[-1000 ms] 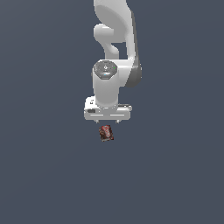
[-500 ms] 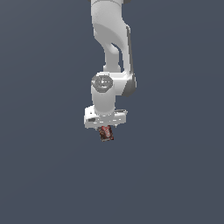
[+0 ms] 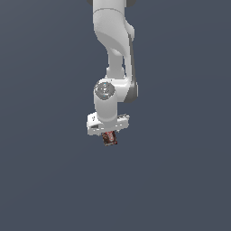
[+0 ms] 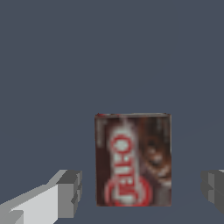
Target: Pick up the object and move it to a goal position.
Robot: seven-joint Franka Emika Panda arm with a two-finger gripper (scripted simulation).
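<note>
Claw (image 3: 108, 135) of the white arm (image 3: 113, 54) points down over a plain dark grey surface (image 3: 45, 180); whether this is a desk cannot be told. Directly beneath the claw's white crossbar lies the object (image 3: 109, 138), a small flat box, dark red and brown with a whitish-red label. From the exterior view it shows only as a small tilted patch, much narrower than the claw above it.

Wrist view: the object (image 4: 132, 159) lies flat with its label face up, between the two grey fingertips (image 4: 70, 192). Grey surface shows on both sides between box and fingertips, so the claw stands spread apart and grips nothing. One fingertip is in fuller view, the other only at the picture's edge. Whether the fingertips reach down to the box's level cannot be told.
</note>
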